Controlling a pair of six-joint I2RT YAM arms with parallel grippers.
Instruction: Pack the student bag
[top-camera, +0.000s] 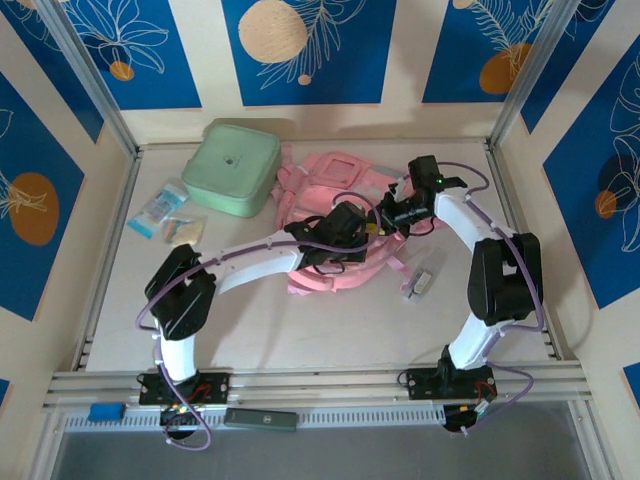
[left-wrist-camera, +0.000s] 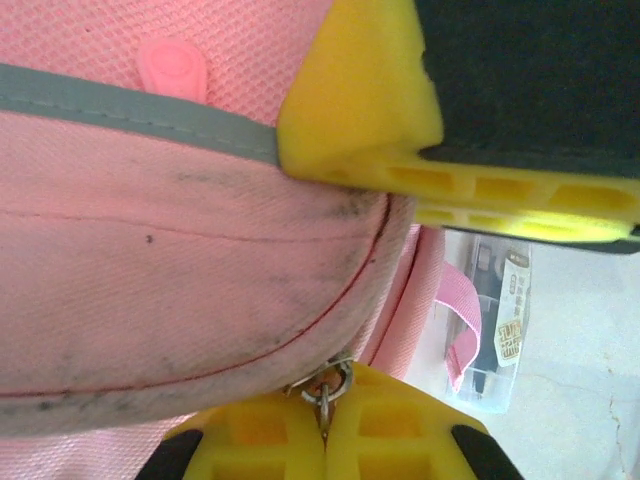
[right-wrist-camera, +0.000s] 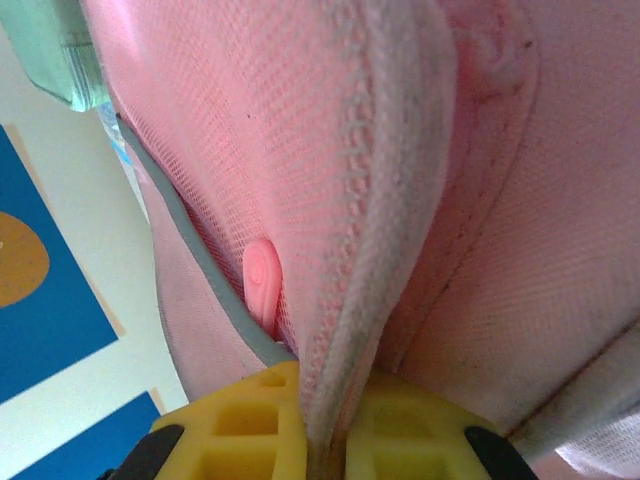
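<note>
The student bag lies mid-table toward the far side, with both grippers on it; left gripper shut tight, its fingers pinching a metal ring at the bag's lower seam; right gripper closed on a pale zip seam, a pink pull tab just beside it; bag's interior not visible; mint green case just beside the bag's far-left corner, contents hidden; clear packet just right of the bag; small packets near the left rail; table bare toward the near edge.
</note>
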